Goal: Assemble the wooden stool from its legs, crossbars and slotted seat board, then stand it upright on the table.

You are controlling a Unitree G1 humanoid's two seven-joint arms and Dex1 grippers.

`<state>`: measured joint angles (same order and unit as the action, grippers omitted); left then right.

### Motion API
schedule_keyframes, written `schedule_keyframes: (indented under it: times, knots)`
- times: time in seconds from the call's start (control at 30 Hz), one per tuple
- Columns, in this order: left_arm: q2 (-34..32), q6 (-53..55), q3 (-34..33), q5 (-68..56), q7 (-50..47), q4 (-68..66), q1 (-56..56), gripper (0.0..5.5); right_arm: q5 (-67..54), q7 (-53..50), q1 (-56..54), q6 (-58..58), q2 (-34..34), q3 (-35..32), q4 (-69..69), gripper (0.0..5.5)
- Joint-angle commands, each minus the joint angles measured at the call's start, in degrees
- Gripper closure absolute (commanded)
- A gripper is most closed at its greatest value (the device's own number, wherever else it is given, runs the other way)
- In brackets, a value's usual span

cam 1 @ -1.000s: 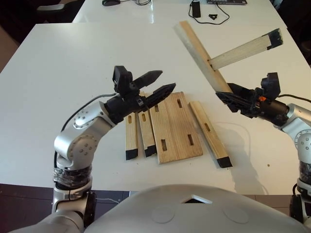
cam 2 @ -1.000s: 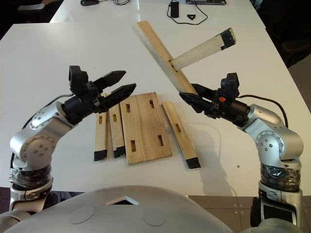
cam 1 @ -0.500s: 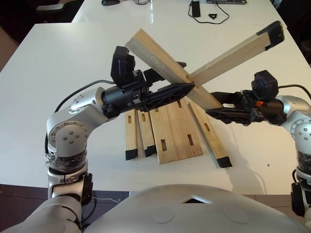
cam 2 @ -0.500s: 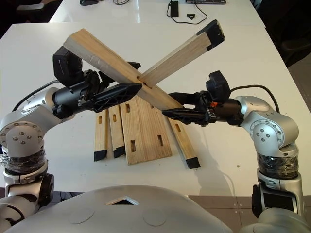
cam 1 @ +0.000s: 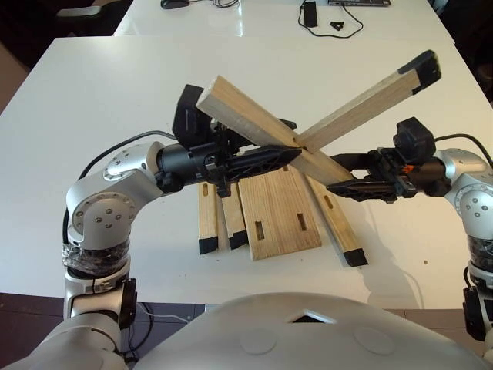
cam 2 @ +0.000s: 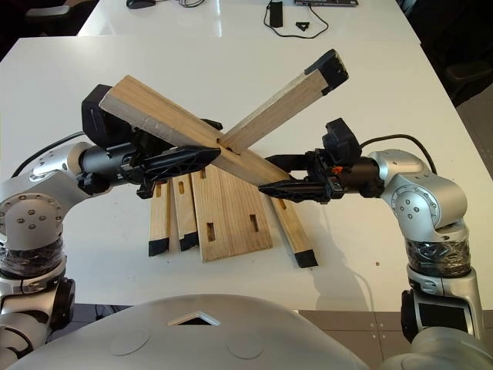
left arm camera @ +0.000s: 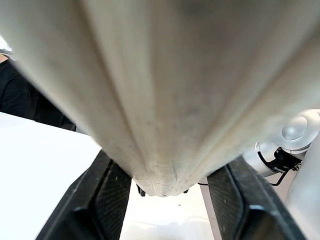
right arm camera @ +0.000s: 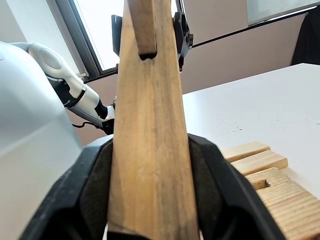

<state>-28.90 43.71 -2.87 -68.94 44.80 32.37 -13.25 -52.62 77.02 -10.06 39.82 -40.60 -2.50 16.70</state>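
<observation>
A wooden leg (cam 1: 243,112) with a black-tipped crossbar (cam 1: 370,96) plugged into its slot is held in the air over the table's middle, the two forming a T. My right gripper (cam 1: 339,176) is shut on the leg's lower end. My left gripper (cam 1: 293,152) is shut on the same leg beside the joint; its fingers (left arm camera: 107,195) flank the wood in the left wrist view. Below lies the slotted seat board (cam 1: 279,202) flat on the table. Two loose pieces (cam 1: 208,220) lie left of the board and one (cam 1: 339,227) lies right of it.
The white table (cam 1: 92,116) has free room to the left, right and back. A second table behind carries cables and small dark items (cam 1: 310,14). The table's front edge runs close below the loose pieces.
The right arm swung the joined leg and crossbar in over the seat board. The left gripper, open above the loose pieces a second ago, rose and shut on the leg.
</observation>
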Motion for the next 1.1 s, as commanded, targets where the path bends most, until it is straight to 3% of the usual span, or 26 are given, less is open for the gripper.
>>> schedule_keyframes:
  times: [0.03,0.13,0.27,0.53,0.83,0.9,1.1]
  knots:
    - [-0.73,-0.18,1.78,1.10,2.17,1.22,0.79,3.41,3.86,-1.17,-1.06,-2.07,-0.84,0.59,-0.54,3.47]
    - [-1.08,-0.91,2.44,3.09,2.66,0.43,1.16,3.42,5.38,-0.69,-0.99,-3.23,-0.77,1.32,-1.33,3.47]
    - [0.01,-2.01,2.30,4.08,1.75,-0.68,0.06,3.44,8.06,-0.44,-0.83,-5.35,-0.59,2.44,-1.73,2.62]
    - [-0.01,-3.67,1.75,7.20,1.30,-1.61,0.76,3.45,8.34,0.90,-0.63,-6.98,-2.37,-0.85,-4.35,2.60]
    - [-1.02,-5.97,-0.76,10.05,1.81,-3.33,1.49,3.46,14.85,2.90,-1.03,-12.84,-3.64,-1.94,-19.26,2.60]
    - [-2.34,-6.08,-2.01,10.57,2.73,-3.29,2.43,3.46,18.62,2.42,-1.21,-16.02,-2.92,-0.30,-23.35,2.60]
    - [-11.80,-3.49,-9.04,9.42,7.56,-2.17,7.11,3.46,23.10,3.61,3.98,-20.13,-0.20,6.10,-18.81,2.60]
